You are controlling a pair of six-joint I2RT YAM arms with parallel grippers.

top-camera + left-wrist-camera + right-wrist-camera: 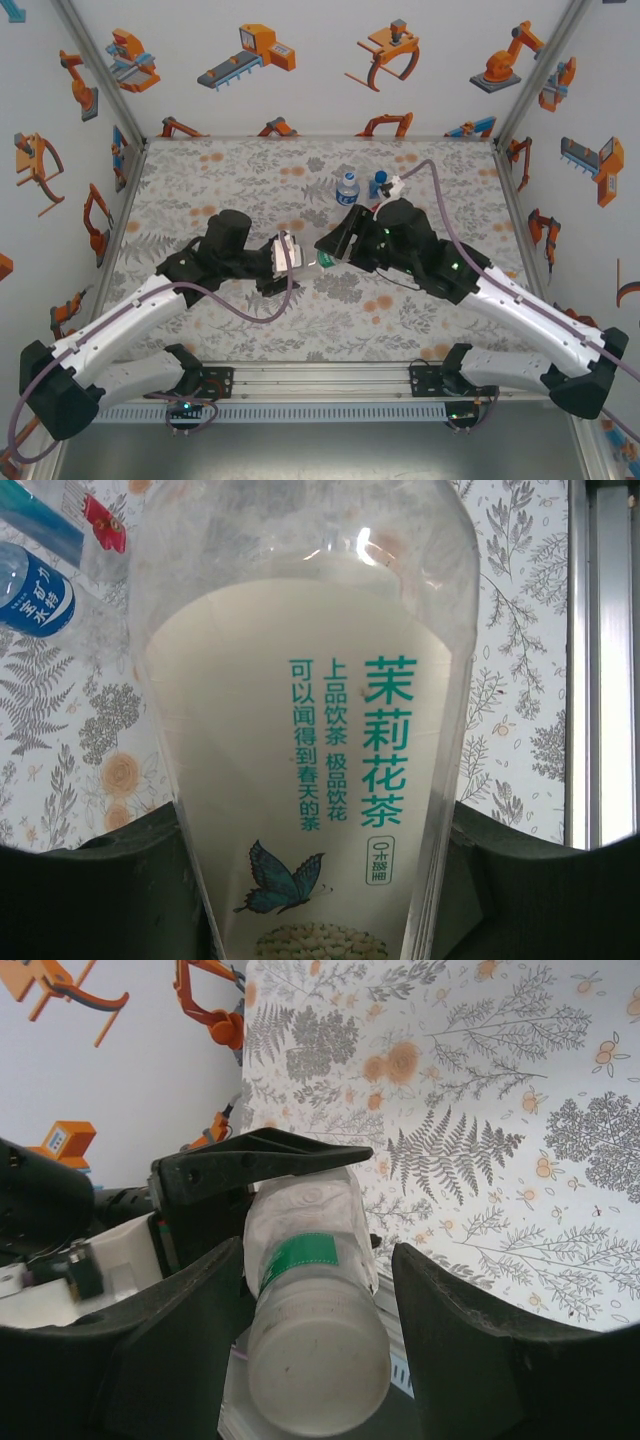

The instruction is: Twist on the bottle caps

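My left gripper [283, 257] is shut on the tall narrow bottle [300, 680], a clear one with a white label, green writing and a butterfly. It holds the bottle on its side above the table's middle, neck toward the right arm. A white cap [318, 1360] sits on that neck, just past a green band [305, 1252]. My right gripper [337, 243] stands around the cap with its jaws open; a gap shows between the cap and the right finger [470, 1330]. The blue-labelled water bottle [347, 188] and the short blue-tinted bottle [381, 186] stand at the back.
The floral table [220, 170] is walled in by white panels with orange robot pictures. A metal rail [320, 380] runs along the near edge between the arm bases. The right arm's cable [440, 200] loops over the back right.
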